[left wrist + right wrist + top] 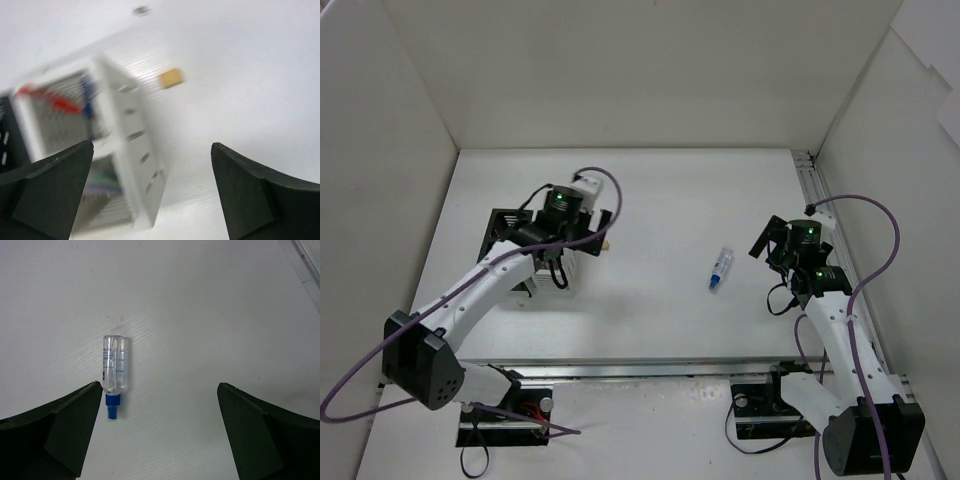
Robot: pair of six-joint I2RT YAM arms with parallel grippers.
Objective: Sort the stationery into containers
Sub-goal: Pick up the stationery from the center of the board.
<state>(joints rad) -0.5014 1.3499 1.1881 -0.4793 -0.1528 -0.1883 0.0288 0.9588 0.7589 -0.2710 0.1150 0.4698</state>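
A clear tube with a blue cap (721, 268) lies on the table, left of my right gripper (770, 248). In the right wrist view the tube (115, 370) lies just beyond my left fingertip, cap toward me, and the right gripper (159, 390) is open and empty. My left gripper (577, 233) hovers over the black organiser (504, 226) and the white organiser (572, 270). In the left wrist view the left gripper (152, 150) is open and empty above the white slatted organiser (131, 150), which holds a red pen (55, 101), a blue pen (88, 95) and something green. A beige eraser (171, 77) lies on the table beyond it (605, 243).
White walls enclose the table on the left, back and right. A metal rail (812, 185) runs along the right edge. Purple cables (880, 240) loop off both arms. The left wrist view is blurred by motion.
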